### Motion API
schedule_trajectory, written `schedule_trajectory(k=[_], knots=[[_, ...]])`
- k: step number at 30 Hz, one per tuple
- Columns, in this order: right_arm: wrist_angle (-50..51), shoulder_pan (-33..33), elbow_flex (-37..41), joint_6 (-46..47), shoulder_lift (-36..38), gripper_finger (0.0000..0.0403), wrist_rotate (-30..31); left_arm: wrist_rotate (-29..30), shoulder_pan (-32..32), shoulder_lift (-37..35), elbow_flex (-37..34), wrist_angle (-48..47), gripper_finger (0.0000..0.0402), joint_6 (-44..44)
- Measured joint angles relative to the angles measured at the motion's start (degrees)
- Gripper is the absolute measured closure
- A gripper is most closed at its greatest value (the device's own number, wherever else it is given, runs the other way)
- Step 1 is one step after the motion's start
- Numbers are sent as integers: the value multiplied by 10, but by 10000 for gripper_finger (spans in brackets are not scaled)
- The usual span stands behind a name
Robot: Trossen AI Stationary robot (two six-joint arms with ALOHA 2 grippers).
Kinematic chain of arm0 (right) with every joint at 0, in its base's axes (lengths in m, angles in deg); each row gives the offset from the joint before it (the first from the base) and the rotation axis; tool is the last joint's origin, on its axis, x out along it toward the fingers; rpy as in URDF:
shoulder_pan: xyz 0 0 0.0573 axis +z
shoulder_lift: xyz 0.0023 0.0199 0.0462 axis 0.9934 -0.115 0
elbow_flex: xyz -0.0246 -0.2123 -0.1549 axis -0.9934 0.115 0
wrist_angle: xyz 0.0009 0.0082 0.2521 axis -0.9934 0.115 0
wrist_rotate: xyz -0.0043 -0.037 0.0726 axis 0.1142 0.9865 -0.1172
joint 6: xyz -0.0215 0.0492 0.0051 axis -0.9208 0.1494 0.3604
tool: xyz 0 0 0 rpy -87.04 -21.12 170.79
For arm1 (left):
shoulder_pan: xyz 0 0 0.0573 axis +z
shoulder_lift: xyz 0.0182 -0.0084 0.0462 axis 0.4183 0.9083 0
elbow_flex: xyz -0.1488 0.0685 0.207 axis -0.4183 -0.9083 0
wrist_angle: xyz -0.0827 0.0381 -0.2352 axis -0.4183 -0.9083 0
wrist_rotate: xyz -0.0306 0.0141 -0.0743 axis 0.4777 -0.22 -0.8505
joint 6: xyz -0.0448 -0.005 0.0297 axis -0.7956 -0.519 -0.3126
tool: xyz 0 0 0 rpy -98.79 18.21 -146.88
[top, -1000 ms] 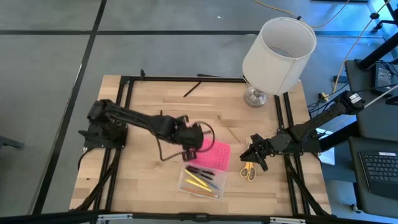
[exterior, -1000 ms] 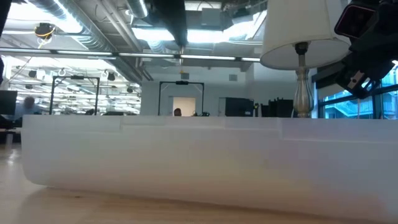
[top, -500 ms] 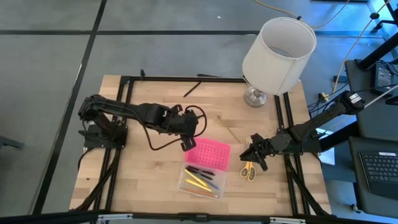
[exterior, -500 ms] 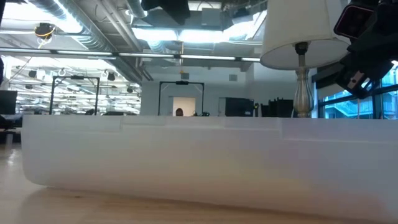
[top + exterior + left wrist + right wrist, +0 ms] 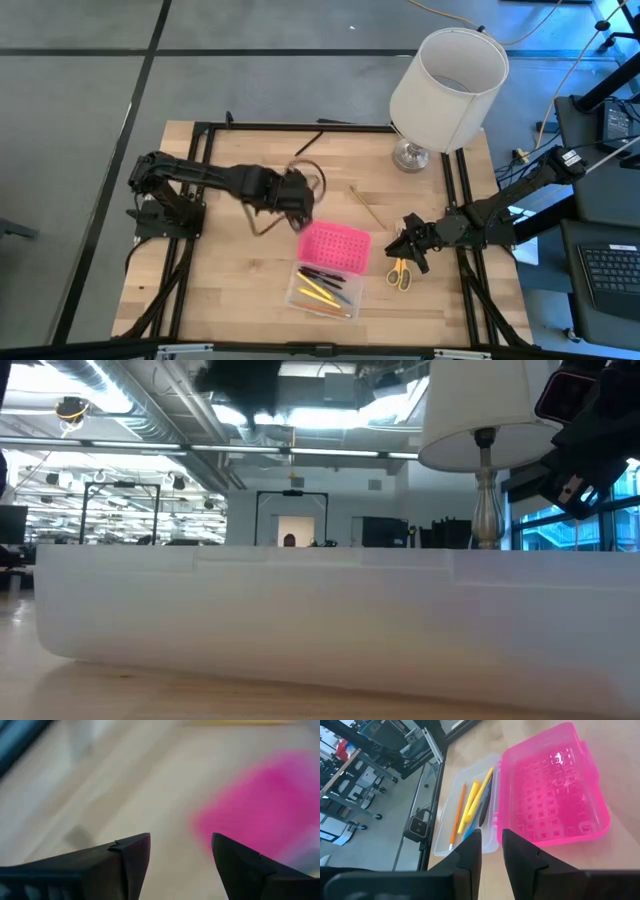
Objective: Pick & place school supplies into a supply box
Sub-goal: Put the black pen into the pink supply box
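The supply box lies open near the table's middle front. Its pink dotted lid is folded back flat beside the clear base, which holds several pens and pencils. The box's pale wall fills the low view. My left gripper is open and empty, above the table just past the lid's far left corner. My right gripper hovers right of the lid with its fingers only a narrow gap apart and nothing between them. The yellow-handled scissors lie flat beside it. A wood-brown pencil and a black pen lie on the table.
A white-shaded lamp stands on its metal foot at the far right corner and also shows in the low view. A black frame borders the wooden table. Bare wood lies on the near left.
My left gripper has drawn back from over the pink lid toward the table's far left, and it is blurred with motion now. The box, the scissors and my right gripper have kept still.
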Motion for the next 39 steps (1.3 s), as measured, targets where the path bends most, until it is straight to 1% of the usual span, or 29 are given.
schedule_trajectory(k=[2,4,5,7,10,13,18,20,23,27,36,39], knots=[[0,0,0,1,0,320,0,21,18,0,-20,-73,201,-97],[0,0,0,0,0,320,0,8,35,0,-49,-140,202,-200],[0,0,0,-1,0,320,0,-5,42,0,-66,-162,203,-236],[0,0,0,-2,0,320,0,-23,60,0,-105,-174,203,-271],[0,0,0,-12,0,320,0,-31,87,-3,-167,-134,203,-277],[0,0,0,-14,0,320,1,-68,116,-5,-228,-68,202,-268],[0,0,0,-13,0,320,4,-121,160,-4,-316,102,203,-217],[0,0,0,-13,0,320,4,-138,177,-4,-340,150,205,-205],[0,0,0,-12,0,320,4,-147,200,-4,-364,164,205,-211],[0,0,0,-12,0,320,4,-152,210,-7,-382,157,202,-215],[1,0,0,-15,0,320,4,-156,216,-9,-385,163,205,-208],[1,0,0,-19,0,320,4,-167,215,-9,-385,164,207,-199]])
